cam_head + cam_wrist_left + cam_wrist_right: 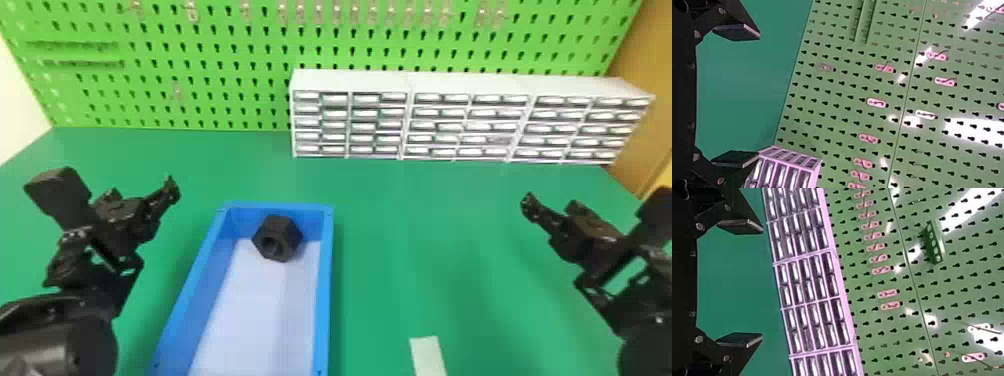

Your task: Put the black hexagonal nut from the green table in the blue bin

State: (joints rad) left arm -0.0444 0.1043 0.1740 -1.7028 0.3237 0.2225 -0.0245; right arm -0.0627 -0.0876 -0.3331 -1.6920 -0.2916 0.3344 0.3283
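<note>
Robot's left arm [60,335], black and jointed, fills the lower left corner of the head view, close to the camera. Its gripper [759,96] has its jaws wide apart with nothing between them. At the right edge, the right gripper [762,283] also has its jaws apart, holding nothing.

The black hexagonal nut [287,231] sits inside the blue bin [328,285], left of the frame's centre, so the task looks done. The main risk is disturbing it: a needless second grasp could knock the nut or lift it back out. The left arm is near the bin's long left wall; a low inward swing could catch that wall and shove bin and nut along the green table [430,250]. The nut's round hole faces the camera, so a jolt might also make it roll or tip.

The bin runs off the bottom edge; the nut is at its far end, over a pale floor [255,320]. At upper right stand white drawer units [355,80], their contents too small to tell
</note>
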